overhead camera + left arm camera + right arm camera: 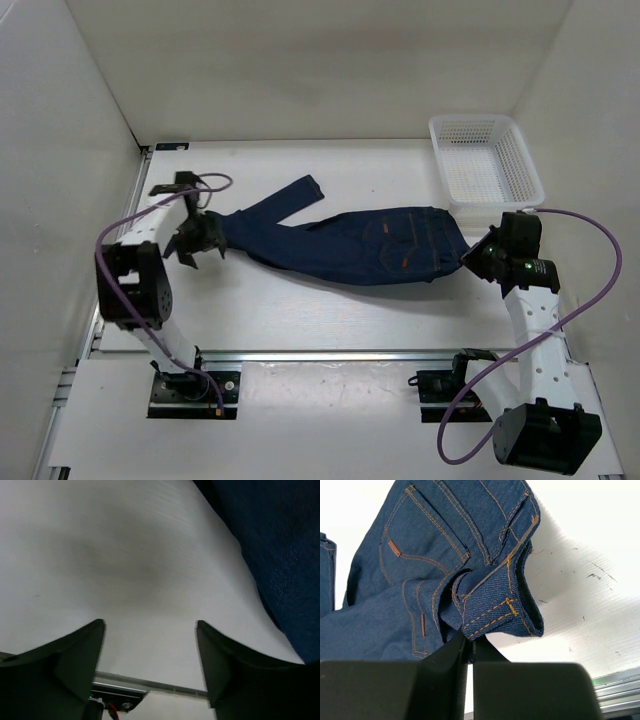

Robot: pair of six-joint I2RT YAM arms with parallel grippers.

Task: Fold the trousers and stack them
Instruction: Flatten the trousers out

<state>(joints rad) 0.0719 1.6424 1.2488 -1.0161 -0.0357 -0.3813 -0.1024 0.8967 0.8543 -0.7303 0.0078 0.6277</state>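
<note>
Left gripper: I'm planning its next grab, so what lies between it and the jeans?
Only bare white table, shown in the left wrist view; the jeans lie beside the open left gripper.

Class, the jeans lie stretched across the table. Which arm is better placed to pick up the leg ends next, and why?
Left, probably. The left gripper is open and empty beside the leg ends of the trousers. The right gripper is shut on the waistband at the opposite end, so it is occupied.
</note>
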